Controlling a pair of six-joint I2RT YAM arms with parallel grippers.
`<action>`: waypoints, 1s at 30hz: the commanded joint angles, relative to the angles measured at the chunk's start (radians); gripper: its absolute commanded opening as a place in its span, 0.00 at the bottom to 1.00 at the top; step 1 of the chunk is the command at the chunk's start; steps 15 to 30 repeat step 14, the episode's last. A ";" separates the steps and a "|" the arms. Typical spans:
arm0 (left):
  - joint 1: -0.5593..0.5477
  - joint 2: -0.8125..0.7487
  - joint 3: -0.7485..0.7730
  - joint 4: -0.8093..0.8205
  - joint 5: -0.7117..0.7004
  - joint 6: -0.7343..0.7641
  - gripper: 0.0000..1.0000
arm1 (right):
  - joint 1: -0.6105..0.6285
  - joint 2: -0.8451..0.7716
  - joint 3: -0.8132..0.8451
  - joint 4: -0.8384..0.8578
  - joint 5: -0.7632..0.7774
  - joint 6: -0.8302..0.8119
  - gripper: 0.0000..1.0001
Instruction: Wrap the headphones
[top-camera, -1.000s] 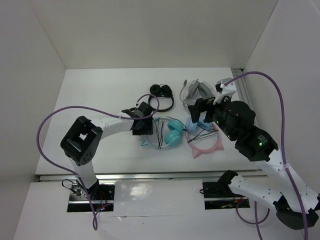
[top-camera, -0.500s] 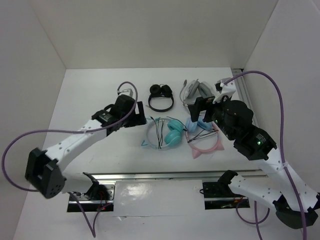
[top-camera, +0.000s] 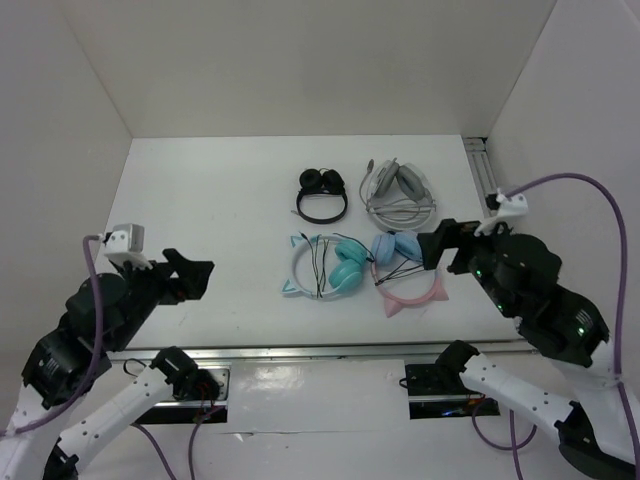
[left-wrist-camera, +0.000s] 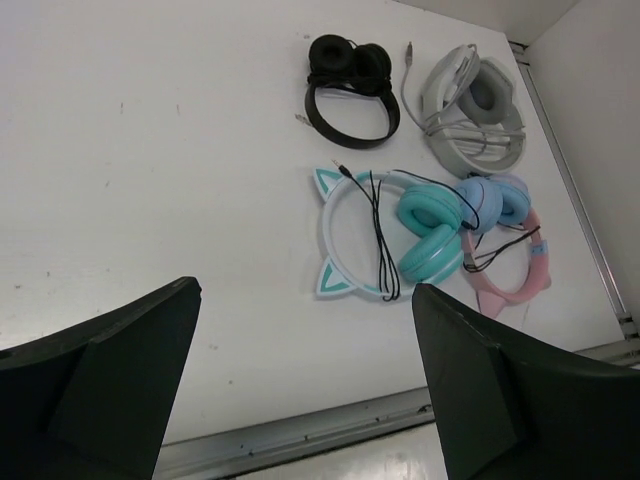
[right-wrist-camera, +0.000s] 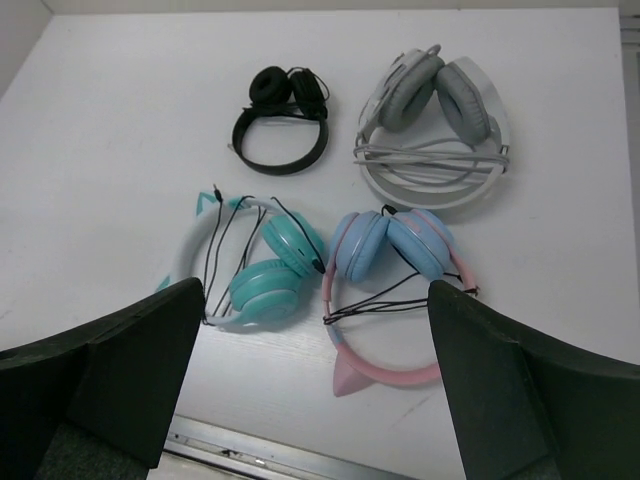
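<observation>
The teal headphones (top-camera: 346, 266) lie flat near the table's front middle. Their white-and-teal cat-ear headband (top-camera: 296, 266) points left, and the thin black cable (top-camera: 319, 262) is looped loosely across the band. They also show in the left wrist view (left-wrist-camera: 430, 236) and the right wrist view (right-wrist-camera: 272, 272). My left gripper (top-camera: 200, 279) is open and empty, above the table's near left edge, well left of them. My right gripper (top-camera: 433, 247) is open and empty, held above the table to their right. Both wrist views show wide jaws with nothing between them.
Pink-and-blue cat-ear headphones (top-camera: 406, 272) lie against the teal pair's right side. Small black headphones (top-camera: 322, 195) and grey-white headphones (top-camera: 398, 190) lie behind. A metal rail (top-camera: 300, 352) runs along the front edge, and another (top-camera: 482, 170) runs at the right wall.
My left arm has pulled away from the teal headphones, back to the near left edge. My right arm has drawn back to the right. The headphones have not moved.
</observation>
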 joint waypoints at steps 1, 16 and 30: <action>-0.010 -0.078 -0.013 -0.095 0.014 -0.008 1.00 | 0.003 -0.089 0.013 -0.080 -0.008 0.018 1.00; -0.019 -0.161 0.030 -0.215 -0.007 -0.083 1.00 | 0.003 -0.148 0.000 -0.155 0.026 0.027 1.00; -0.019 -0.161 0.030 -0.215 -0.007 -0.083 1.00 | 0.003 -0.148 0.000 -0.155 0.026 0.027 1.00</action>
